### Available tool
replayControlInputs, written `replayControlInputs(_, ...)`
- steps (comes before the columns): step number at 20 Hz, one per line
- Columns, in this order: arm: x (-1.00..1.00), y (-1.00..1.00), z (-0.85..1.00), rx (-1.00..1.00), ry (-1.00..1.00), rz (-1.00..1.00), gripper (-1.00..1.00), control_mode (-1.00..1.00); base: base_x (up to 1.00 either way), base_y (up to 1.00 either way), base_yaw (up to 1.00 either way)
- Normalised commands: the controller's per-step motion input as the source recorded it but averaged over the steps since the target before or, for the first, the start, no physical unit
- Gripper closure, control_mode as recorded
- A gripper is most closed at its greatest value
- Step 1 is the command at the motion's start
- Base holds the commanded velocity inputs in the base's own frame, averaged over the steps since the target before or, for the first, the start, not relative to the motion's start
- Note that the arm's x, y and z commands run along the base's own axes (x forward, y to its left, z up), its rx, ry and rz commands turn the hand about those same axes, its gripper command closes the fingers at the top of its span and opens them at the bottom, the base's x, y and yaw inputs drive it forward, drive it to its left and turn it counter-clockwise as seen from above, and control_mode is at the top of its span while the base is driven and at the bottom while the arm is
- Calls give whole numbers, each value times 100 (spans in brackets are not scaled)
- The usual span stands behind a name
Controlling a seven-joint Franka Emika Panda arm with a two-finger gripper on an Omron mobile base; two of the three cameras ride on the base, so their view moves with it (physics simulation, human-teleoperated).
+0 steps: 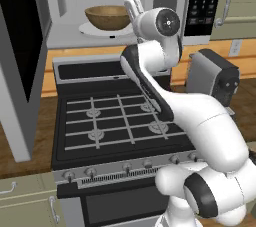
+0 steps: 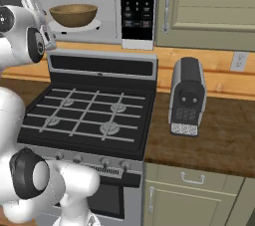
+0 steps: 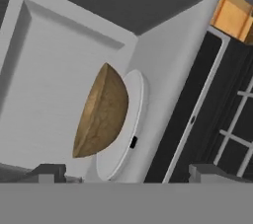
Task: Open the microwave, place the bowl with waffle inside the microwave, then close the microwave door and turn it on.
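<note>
Just ahead of the spread, empty fingers [image 3: 127,172], the brown wooden bowl [image 3: 99,114] sits upright on the white turntable [image 3: 123,134] with free room around it inside the microwave [image 1: 70,33].

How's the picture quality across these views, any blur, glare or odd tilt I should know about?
Left base view: flat, even rendered light, no glare; the round brown wooden bowl reads soft-edged inside the silver-framed microwave. Right base view: equally even, with the black button panel too blurry to read. Hand view: rolled sideways, so the bowl looks tipped on the white round turntable.
</note>
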Motion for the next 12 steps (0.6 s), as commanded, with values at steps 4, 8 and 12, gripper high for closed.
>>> replayControlInputs(4, -82, 0, -18, -18, 0, 18, -100, -100, 0, 0, 0)
replayControlInputs(8, -78, 2, -39, -21, 0, 19, -100, -100, 0, 0, 0)
replayControlInputs(12, -81, 21, -37, -21, 0, 16, -100, -100, 0, 0, 0)
